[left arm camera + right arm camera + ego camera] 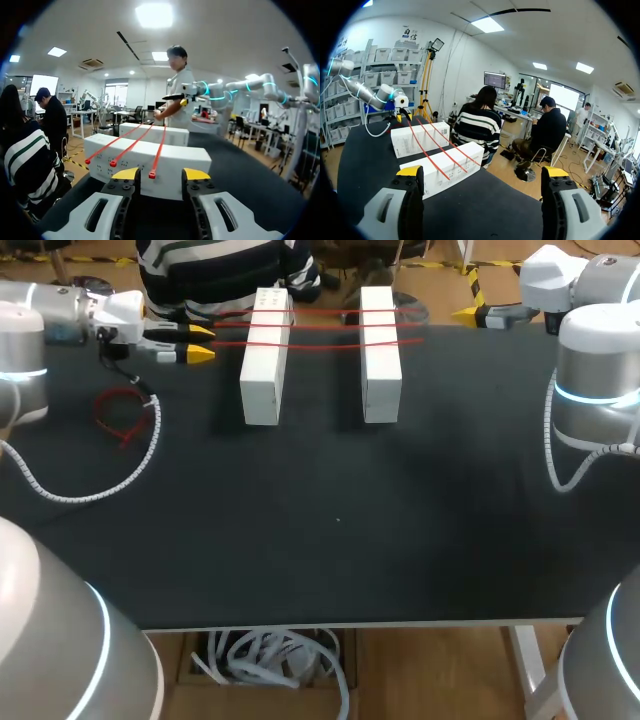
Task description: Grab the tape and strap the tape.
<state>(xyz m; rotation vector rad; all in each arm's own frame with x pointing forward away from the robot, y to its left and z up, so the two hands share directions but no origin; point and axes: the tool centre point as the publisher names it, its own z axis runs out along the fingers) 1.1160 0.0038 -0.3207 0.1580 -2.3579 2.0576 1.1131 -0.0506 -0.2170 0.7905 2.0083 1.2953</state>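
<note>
Table notes:
- I am seeing 3 red tapes (320,326) lying side by side across the tops of 2 white boxes. The left box (262,365) and right box (380,360) are standing apart at the far part of the table (330,540).
- The tapes are running straight from box to box, overhanging both outer sides. In the head view I can make out their right ends.

Left claw (200,343):
- It is hanging level, just beside the left box, pointing along the tapes.
- Its fingers are standing a little apart and gripping nothing.
- In its wrist view the knobbed end of the nearest tape is sitting between the 2 yellow tips, closer to one of them. I cannot tell whether that tip is touching it.
- The other 2 tape ends are lying off to one side of the claw.

Right claw (482,172):
- Its fingers are spread wide and holding nothing.
- It is pointing at the right box from well back, with bare table between.
- In the head view it is at the far right corner, and I can barely pick out 1 yellow tip.

Also on the table:
- A red loop (120,415) is lying flat near my left arm. I cannot tell whether it is the same tape.
- A white coiled cable (150,440) is curving just beside it, and its lower run is passing out of sight behind my left arm.
</note>
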